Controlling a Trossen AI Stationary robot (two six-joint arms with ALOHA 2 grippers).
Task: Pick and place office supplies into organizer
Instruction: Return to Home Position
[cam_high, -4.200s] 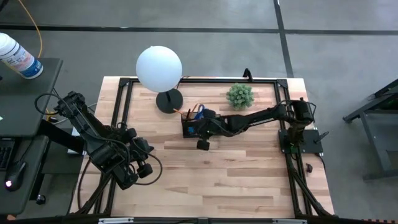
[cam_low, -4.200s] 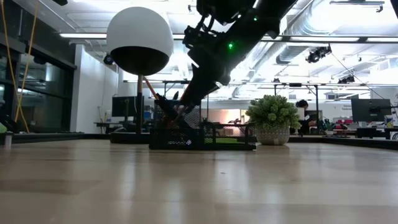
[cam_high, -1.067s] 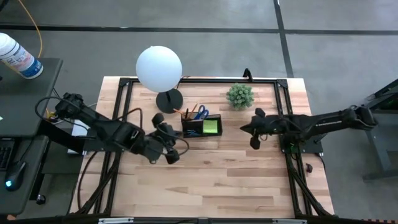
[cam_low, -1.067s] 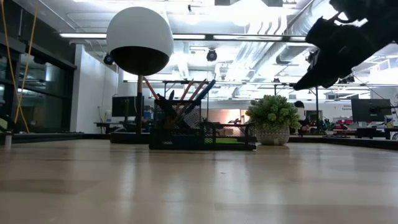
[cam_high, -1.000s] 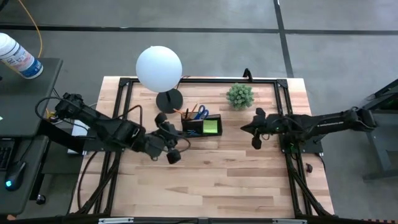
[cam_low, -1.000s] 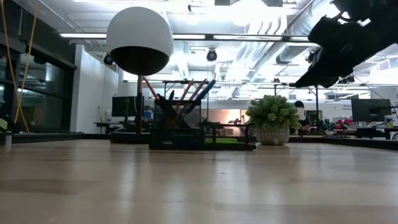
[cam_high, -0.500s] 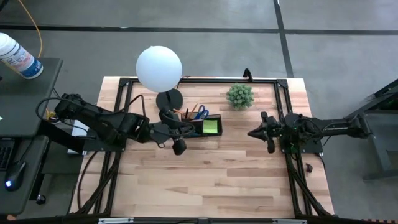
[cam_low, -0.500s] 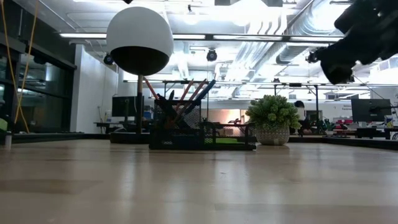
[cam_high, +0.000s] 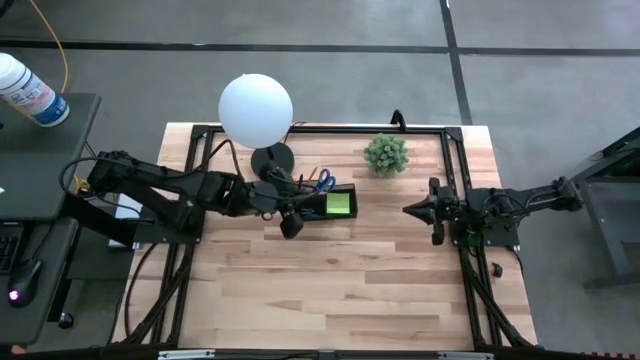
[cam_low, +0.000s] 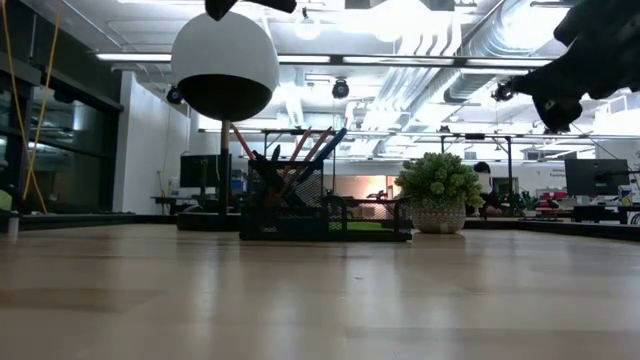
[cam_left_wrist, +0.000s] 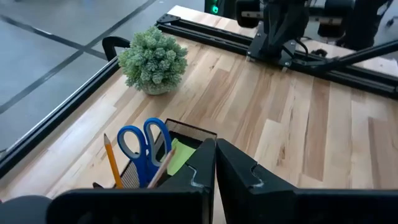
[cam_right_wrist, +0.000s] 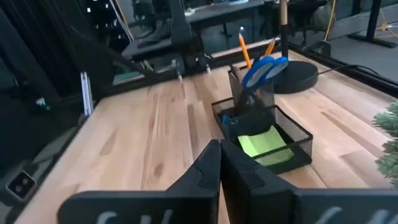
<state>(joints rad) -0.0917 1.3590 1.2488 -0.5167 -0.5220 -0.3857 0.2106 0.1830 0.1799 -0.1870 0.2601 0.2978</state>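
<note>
Left gripper (cam_high: 292, 222), fingers shut and empty, hovers just beside the mesh organizer's (cam_high: 335, 217) left end. Right gripper (cam_high: 410, 210), seemingly closed too, hangs near the table's (cam_high: 350, 290) right edge.

**Bright, even light above; strong backlight at counter height**

Seen from above, the pale wooden counter (cam_high: 340, 270) is brightly and evenly lit. The shadows under the arms are soft and faint, and the white globe lamp (cam_high: 256, 110) is close to washed out. In the low view, ceiling strip lights (cam_low: 420, 60) glare from behind, so the black mesh organizer (cam_low: 300, 215) reads as a dark silhouette and the counter's near edge carries a pale sheen. In the right wrist view the room behind is dim, while the lime-green sticky-note pad (cam_right_wrist: 261, 143) stands out vividly.
</note>
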